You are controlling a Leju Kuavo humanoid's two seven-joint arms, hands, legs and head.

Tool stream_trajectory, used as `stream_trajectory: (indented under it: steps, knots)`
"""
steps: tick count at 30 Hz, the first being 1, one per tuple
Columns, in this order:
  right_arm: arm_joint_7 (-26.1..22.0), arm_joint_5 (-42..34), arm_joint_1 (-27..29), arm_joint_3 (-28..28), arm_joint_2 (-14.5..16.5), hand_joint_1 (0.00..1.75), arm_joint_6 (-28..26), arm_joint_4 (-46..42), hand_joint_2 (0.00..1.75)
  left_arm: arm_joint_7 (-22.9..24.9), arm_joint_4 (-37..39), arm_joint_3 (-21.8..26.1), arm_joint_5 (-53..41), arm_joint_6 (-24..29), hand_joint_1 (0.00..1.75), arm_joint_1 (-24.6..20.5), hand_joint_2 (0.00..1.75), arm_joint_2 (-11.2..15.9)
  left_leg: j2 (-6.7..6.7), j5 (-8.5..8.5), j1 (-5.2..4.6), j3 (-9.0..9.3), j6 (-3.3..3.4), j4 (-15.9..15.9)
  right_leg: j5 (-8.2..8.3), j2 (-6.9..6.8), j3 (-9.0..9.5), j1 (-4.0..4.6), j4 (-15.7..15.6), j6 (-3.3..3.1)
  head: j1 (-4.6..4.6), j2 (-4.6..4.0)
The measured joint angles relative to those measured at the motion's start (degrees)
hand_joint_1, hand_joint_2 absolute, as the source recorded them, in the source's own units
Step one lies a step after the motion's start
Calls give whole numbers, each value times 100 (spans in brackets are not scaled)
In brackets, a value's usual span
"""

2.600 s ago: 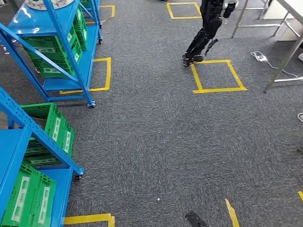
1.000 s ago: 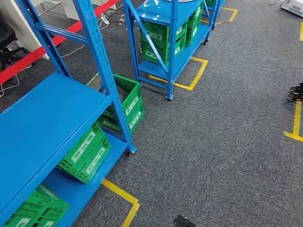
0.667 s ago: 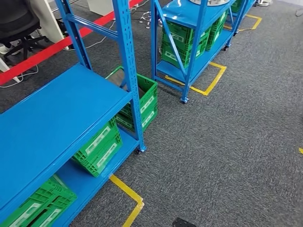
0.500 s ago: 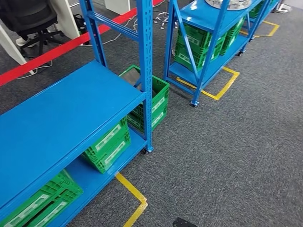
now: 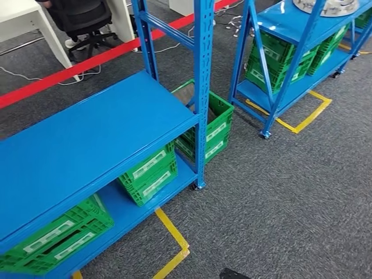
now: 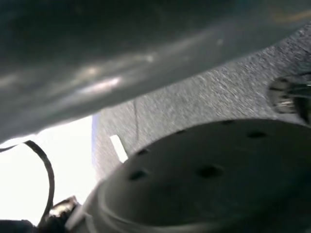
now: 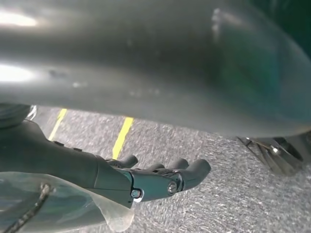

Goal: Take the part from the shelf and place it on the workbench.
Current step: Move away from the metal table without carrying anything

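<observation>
A grey round metal part point(image 5: 326, 6) lies on the top board of the far blue shelf point(image 5: 281, 23) at the upper right of the head view, cut off by the picture's edge. Closer in, the near blue shelf point(image 5: 88, 133) has a bare middle board, with green crates point(image 5: 149, 171) on the board below. In the right wrist view my right hand point(image 7: 146, 182) hangs over the grey carpet with its fingers stretched out and nothing in them. The left wrist view is blurred, with carpet in the background.
A green crate point(image 5: 210, 125) stands on the carpet between the two shelves. Yellow tape point(image 5: 175, 247) marks squares on the floor. Beyond the shelves run a red line point(image 5: 65, 75), an office chair point(image 5: 83, 17) and a white desk point(image 5: 22, 11). Open carpet lies to the right.
The whole picture has shifted: the camera has turned left, away from the open floor and toward the shelves. The near shelf now takes up the left half.
</observation>
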Motion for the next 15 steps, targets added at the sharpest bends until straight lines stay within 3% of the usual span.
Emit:
stream_trajectory:
  steps: [1, 2, 4, 6, 8, 10, 12, 14, 15]
  knots:
    - [-2, 5, 9, 1, -1, 0, -19, 1, 0, 0, 0, 0, 0, 0, 0, 0, 0, 0, 30, -61, 5, -110, -7, 240, -9, -81, 5, 5, 1, -4, -1, 0]
    - [-4, 11, 11, 1, -1, 0, -42, 1, 0, 2, 0, 0, 0, 0, 0, 7, 0, 0, 48, -6, 8, -116, -7, 264, -19, -156, 14, 8, 1, -4, -1, 0]
    - [-11, 19, 2, 2, -1, 0, -113, 0, 0, 5, 0, 1, 1, 3, 0, 18, 0, 1, 118, 365, 4, 189, 26, -317, -49, -290, 55, 12, 1, 6, -1, 0]
    - [-16, 28, -8, 7, -1, 0, -217, -2, 0, 8, 0, 1, 5, 8, 0, 7, 0, 2, 341, 637, -45, 573, 89, -1063, -91, -407, 94, 32, 3, 40, -3, 0]
    - [-5, 43, -21, 24, 0, 0, -356, -2, 0, 14, 0, 0, 15, 15, 0, -10, 0, 1, 477, 650, -96, 694, 148, -1343, -124, -521, 117, 64, -2, 94, 0, 0]
    - [20, 64, -42, 46, 10, 0, -514, -8, 0, 29, 0, 0, 34, 20, 0, 3, 0, 1, 382, 654, -91, 689, 211, -1385, -147, -609, 158, 74, -25, 158, 4, 0]
    - [40, 86, -56, 66, 20, 0, -640, -19, 0, 48, 0, 1, 49, 31, 0, 17, 0, 3, 262, 682, -53, 714, 280, -1437, -281, -375, 103, 52, 135, 217, 21, 0]
    - [54, 99, -48, 82, 21, 0, -697, -23, 0, 60, 0, 1, 50, 40, 0, 1, 0, -1, 135, 698, -29, 728, 321, -1460, -602, -12, -208, 30, 771, 252, 46, 0]
    - [64, 102, -35, 87, 21, 0, -708, -23, 0, 62, 0, 1, 50, 42, 0, -9, 0, -6, 59, 699, -29, 726, 329, -1459, -762, 72, -430, 28, 1194, 261, 50, 0]
